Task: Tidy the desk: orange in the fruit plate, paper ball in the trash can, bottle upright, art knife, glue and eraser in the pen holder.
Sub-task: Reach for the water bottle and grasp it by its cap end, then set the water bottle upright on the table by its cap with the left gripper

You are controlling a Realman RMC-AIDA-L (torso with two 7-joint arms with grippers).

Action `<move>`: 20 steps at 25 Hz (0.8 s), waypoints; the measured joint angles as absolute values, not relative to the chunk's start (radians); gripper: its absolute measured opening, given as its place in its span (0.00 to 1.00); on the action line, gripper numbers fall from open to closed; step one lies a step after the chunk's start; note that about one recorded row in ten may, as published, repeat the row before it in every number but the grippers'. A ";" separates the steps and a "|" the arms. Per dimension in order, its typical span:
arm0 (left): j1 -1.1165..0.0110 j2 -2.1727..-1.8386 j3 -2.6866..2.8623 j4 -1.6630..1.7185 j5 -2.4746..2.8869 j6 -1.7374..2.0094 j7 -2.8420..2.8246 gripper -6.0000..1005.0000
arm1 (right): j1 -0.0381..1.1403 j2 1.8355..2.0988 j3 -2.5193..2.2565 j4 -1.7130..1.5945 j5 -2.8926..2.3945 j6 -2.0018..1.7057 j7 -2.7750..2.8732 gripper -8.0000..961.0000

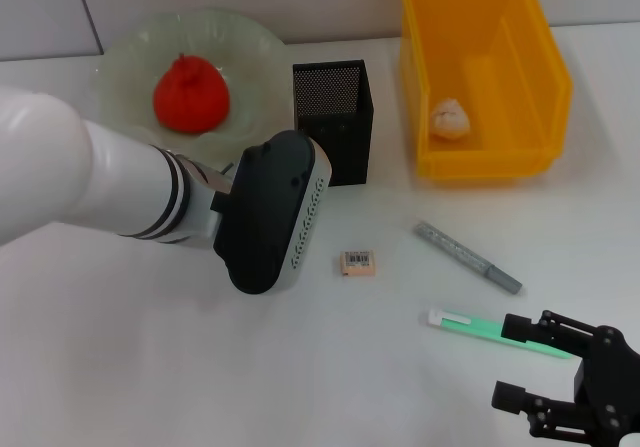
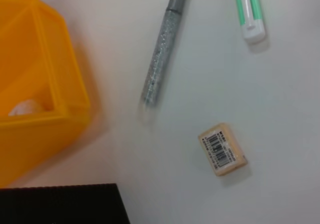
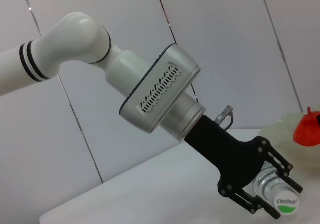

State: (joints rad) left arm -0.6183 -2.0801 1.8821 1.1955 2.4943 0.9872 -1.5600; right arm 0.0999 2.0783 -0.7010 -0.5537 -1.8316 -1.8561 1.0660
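The left gripper (image 3: 267,191), still open around the bottle (image 3: 280,196) beside the pen holder (image 1: 331,117), hangs well apart from the green art knife (image 1: 495,328), which lies lengthwise just beside the open right gripper (image 1: 530,365).

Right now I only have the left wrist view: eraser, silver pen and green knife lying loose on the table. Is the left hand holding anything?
Observer: Not yet. The right wrist view shows the left hand still open around the top of a bottle.
Operator: Is the orange sorted?
Observer: The orange sits in the fruit plate, behind the left arm.
Operator: Where is the right hand?
Observer: The right hand is open, low over the table at one end of the green knife.
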 joint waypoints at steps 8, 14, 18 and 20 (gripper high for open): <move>-0.624 -2.080 1.911 1.172 2.528 0.949 -1.573 0.52 | 0.103 2.077 -0.701 -0.554 -1.839 -1.856 1.068 0.84; -0.626 -2.080 1.926 1.173 2.552 0.941 -1.581 0.47 | 0.103 2.077 -0.701 -0.550 -1.840 -1.848 1.069 0.84; -0.626 -2.080 1.927 1.180 2.553 0.945 -1.583 0.44 | 0.104 2.076 -0.701 -0.545 -1.841 -1.846 1.069 0.84; -0.609 -2.080 1.907 1.263 2.544 1.013 -1.628 0.43 | 0.104 2.075 -0.701 -0.545 -1.841 -1.847 1.069 0.84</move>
